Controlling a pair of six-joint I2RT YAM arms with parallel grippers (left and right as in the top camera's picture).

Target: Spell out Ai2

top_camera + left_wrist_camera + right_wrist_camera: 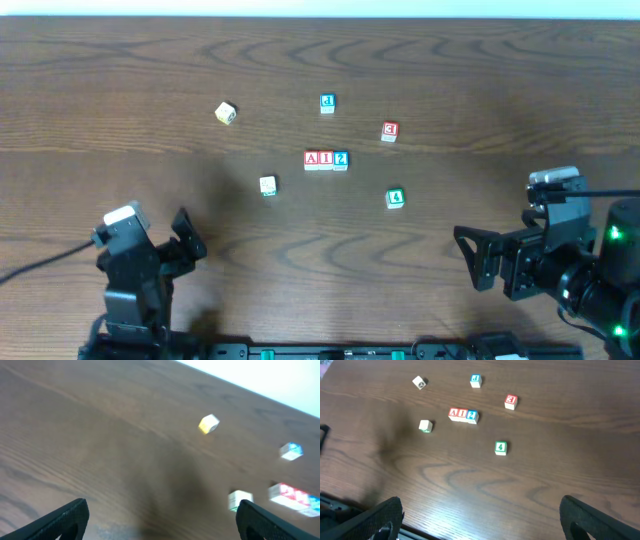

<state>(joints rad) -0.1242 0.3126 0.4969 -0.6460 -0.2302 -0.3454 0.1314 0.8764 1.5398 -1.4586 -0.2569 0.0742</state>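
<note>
Left gripper, lower left: fingers spread wide, empty, moving, clear of cubes. Centre of frame: "A" cube, "I" cube, "2" cube touching in straight row on tabletop, so word reads left to right; spelling looks finished. "3" cube, "4" cube lie apart, unneeded. Right gripper, lower right: fingers released, empty.

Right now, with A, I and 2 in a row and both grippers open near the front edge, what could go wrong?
1. The A cube, I cube and 2 cube sit tight together; nudging one would likely skew the row.
2. The green 4 cube lies between the right gripper and the row; a reach from there might knock it.
3. The plain-topped cube likewise lies between the left gripper and the row.
</note>
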